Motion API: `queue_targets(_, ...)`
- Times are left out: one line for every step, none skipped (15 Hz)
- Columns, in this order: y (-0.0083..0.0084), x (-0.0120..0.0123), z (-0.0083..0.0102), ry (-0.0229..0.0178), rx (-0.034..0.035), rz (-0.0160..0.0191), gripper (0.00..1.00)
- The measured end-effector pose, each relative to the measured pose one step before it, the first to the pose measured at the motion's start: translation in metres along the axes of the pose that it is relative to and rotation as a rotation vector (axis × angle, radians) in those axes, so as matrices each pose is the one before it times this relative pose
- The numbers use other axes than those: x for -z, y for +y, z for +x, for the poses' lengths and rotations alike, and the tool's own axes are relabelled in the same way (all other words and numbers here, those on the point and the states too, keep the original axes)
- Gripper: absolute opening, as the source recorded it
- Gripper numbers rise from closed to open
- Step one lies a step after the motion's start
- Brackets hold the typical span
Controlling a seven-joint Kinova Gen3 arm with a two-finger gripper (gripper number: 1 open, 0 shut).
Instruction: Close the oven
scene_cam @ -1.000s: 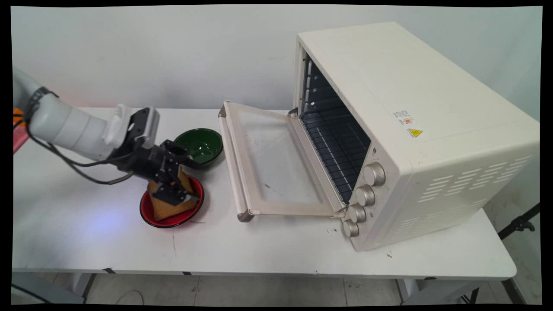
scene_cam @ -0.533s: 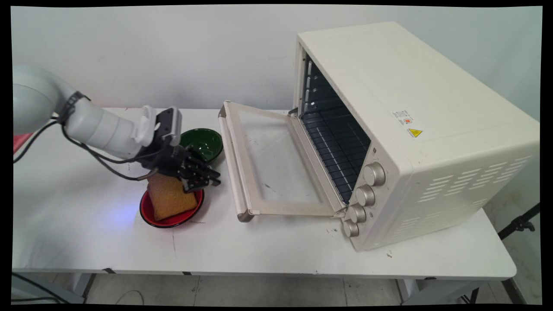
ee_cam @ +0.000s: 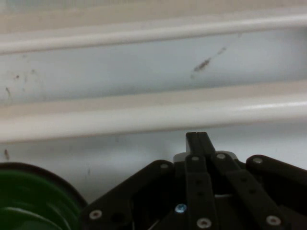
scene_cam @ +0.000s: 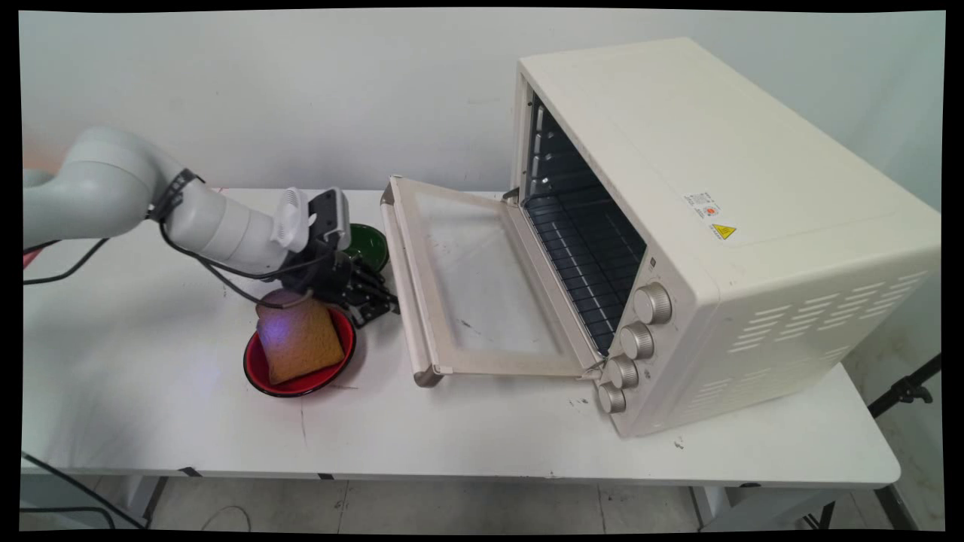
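My black gripper [scene_cam: 382,305] hangs low over the table between a red plate [scene_cam: 254,375] and the open oven door [scene_cam: 471,278], close to the door's handle bar [scene_cam: 405,290]. A brown slice of toast [scene_cam: 301,342] lies on the plate, just left of the gripper and free of it. In the hand view the gripper [ee_cam: 197,139] is shut with nothing between its fingers, and it points at the cream handle bar [ee_cam: 144,120] a short way ahead. A green bowl [scene_cam: 370,245] stands behind the hand, and its rim shows at the hand view's bottom left [ee_cam: 33,201].
A cream toaster oven [scene_cam: 715,226] fills the table's right half, its door folded down to the left, with a wire rack [scene_cam: 587,256] inside. Its knobs [scene_cam: 636,339] face left, at the near end. Black cables hang under the arm.
The gripper was on the toast a second ago. It has since come off it and moved right and back, toward the oven door's handle. The toast stays on the red plate.
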Motion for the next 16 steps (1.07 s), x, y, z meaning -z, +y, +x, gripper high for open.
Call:
queue_targets(-0.00128, -0.00328, 0.00169, 0.00342, 0.00757, 0.00106, 0.00)
queue_targets(-0.00129, -0.00334, 0.00197, 0.00431, 0.00773, 0.00045, 0.00)
queue_targets(-0.00113, -0.00261, 0.00223, 0.00533, 0.00645, -0.00005, 0.00)
queue_targets(-0.00085, -0.00182, 0.00198, 0.00478, 0.00462, -0.00107, 0.00)
queue_targets(-0.00082, -0.00155, 0.00251, 0.00623, 0.00401, -0.00231, 0.00)
queue_targets(-0.00068, -0.00057, 0.00225, 0.00571, 0.00210, -0.00183, 0.00)
queue_targets(-0.00039, -0.00023, 0.00152, 0.00400, 0.00136, -0.00145, 0.00)
queue_targets(-0.00048, 0.00095, 0.00234, 0.00792, 0.00337, -0.00144, 0.00)
queue_targets(-0.00045, 0.00039, 0.00319, 0.00746, 0.00191, -0.00278, 0.00)
queue_targets(-0.00027, 0.00156, 0.00293, 0.00851, 0.00355, -0.00074, 0.00)
queue_targets(-0.00105, -0.00046, 0.00813, 0.01277, -0.00150, -0.00661, 0.00)
queue_targets(-0.00036, 0.00120, 0.00498, 0.00971, 0.00198, -0.00258, 0.00)
queue_targets(-0.00037, 0.00184, 0.00598, 0.01192, 0.00255, -0.00256, 0.00)
queue_targets(-0.00013, 0.00167, 0.00710, 0.01306, 0.00121, -0.00334, 0.00)
queue_targets(-0.00013, 0.00131, 0.00648, 0.01134, 0.00017, -0.00323, 0.00)
queue_targets(-0.00050, 0.00106, 0.00811, 0.01342, -0.00038, -0.00417, 0.00)
